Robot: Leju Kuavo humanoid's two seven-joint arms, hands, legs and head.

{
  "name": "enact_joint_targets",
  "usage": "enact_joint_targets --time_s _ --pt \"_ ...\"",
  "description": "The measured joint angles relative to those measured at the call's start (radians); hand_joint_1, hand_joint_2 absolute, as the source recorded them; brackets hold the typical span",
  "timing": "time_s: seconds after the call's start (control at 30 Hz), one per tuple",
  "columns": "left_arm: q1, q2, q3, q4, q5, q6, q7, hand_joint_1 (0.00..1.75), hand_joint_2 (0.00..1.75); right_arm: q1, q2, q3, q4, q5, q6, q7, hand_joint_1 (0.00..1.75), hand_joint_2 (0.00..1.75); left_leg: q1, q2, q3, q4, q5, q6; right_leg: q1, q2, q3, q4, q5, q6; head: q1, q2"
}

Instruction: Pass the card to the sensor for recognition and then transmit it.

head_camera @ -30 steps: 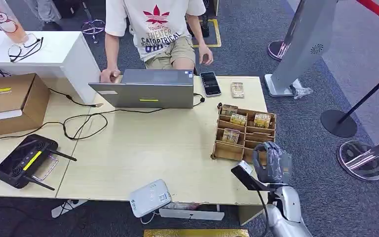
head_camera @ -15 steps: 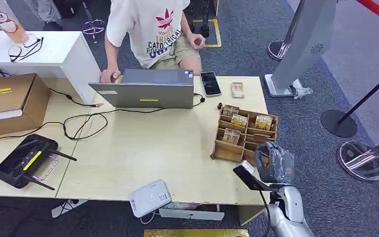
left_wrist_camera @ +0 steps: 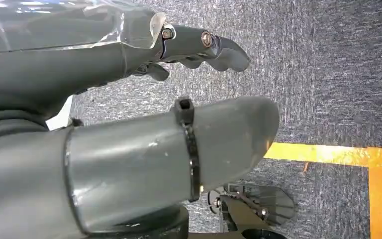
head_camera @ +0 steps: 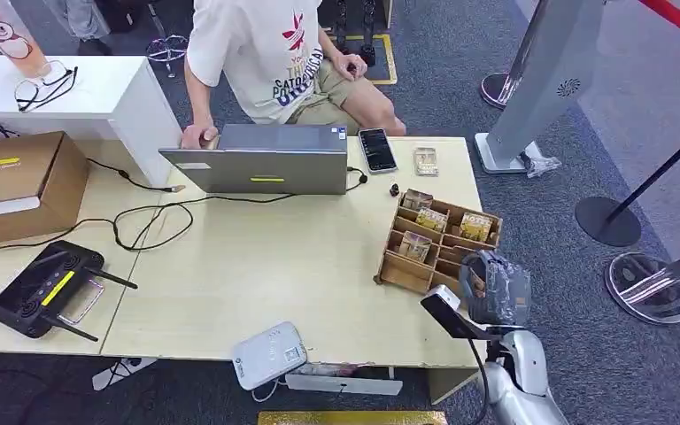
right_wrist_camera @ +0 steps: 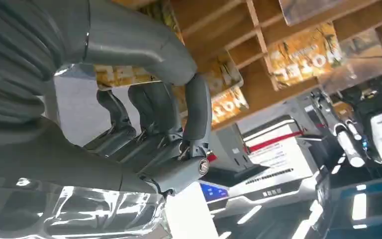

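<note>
Cards [head_camera: 431, 218]: several printed cards stand in the compartments of a wooden organizer [head_camera: 436, 248], lower right of centre in the head view, near the right end of the bench [head_camera: 257, 266]. In the right wrist view the cards [right_wrist_camera: 308, 47] show yellow-orange print behind the wooden dividers [right_wrist_camera: 258, 35].

Right hand [head_camera: 494, 290]: lower right of the head view, at the organizer's near right corner, wrapped in clear film. In the right wrist view its fingers [right_wrist_camera: 149, 117] are curled toward the card slots; whether a card is pinched between them cannot be told, since the thumb hides the fingertips.

Left hand [left_wrist_camera: 129, 124]: hangs over grey carpet [left_wrist_camera: 328, 74] crossed by a yellow floor line [left_wrist_camera: 338, 153]; thumb and fingers [left_wrist_camera: 204, 47] apart, nothing between them.

Sensor [head_camera: 270, 354]: a white box, possibly the card reader, at the bench's near edge, bottom centre of the head view, well apart from the organizer.

Other items on the bench: grey laptop [head_camera: 266, 159] upper centre; phone [head_camera: 377, 150] and a single card [head_camera: 425, 160] just right of it; black controller [head_camera: 42, 288] lower left; cardboard box [head_camera: 18, 181] at left.

Person [head_camera: 270, 57]: seated behind the laptop, top centre, one hand at its left corner.
</note>
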Motion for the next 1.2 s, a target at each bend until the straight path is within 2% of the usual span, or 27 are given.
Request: enact_joint_targets --time_s 0.47,0.5,0.53,0.63,0.9,1.2 --pt "-0.001 0.000 0.000 0.000 -0.005 0.000 0.000 0.00 0.00 -0.017 -0.006 0.001 -0.054 -0.013 0.009 -0.012 1.52 1.75 0.000 0.000 0.000 0.000 0.000 0.000 0.000 0.000 0.000 0.000 0.000 0.000 0.000 0.000" --pt "-0.001 0.000 0.000 0.000 -0.008 -0.001 0.000 0.00 0.00 -0.019 -0.008 0.001 -0.072 -0.030 0.013 -0.023 1.47 1.75 0.000 0.000 0.000 0.000 0.000 0.000 0.000 0.000 0.000 0.000 0.000 0.000 0.000 0.000" --pt "-0.002 0.000 0.000 0.000 -0.015 -0.003 0.002 0.00 0.00 -0.030 -0.013 0.006 -0.102 -0.053 0.022 -0.029 1.52 1.75 0.000 0.000 0.000 0.000 0.000 0.000 0.000 0.000 0.000 0.000 0.000 0.000 0.000 0.000" --pt "-0.003 0.000 0.000 0.000 -0.024 -0.003 0.002 0.00 0.00 -0.044 -0.021 0.010 -0.139 -0.077 0.043 -0.029 1.50 1.75 0.000 0.000 0.000 0.000 0.000 0.000 0.000 0.000 0.000 0.000 0.000 0.000 0.000 0.000" --pt "-0.003 0.000 0.000 0.000 -0.041 -0.003 0.000 0.00 0.00 -0.068 -0.052 0.010 -0.231 -0.190 0.113 -0.037 1.66 1.75 0.000 0.000 0.000 0.000 0.000 0.000 0.000 0.000 0.000 0.000 0.000 0.000 0.000 0.000" --pt "-0.004 -0.001 0.000 0.000 -0.064 -0.009 0.000 0.00 0.00 -0.099 -0.078 0.011 -0.278 -0.235 0.134 -0.045 1.66 1.75 0.000 0.000 0.000 0.000 0.000 0.000 0.000 0.000 0.000 0.000 0.000 0.000 0.000 0.000"
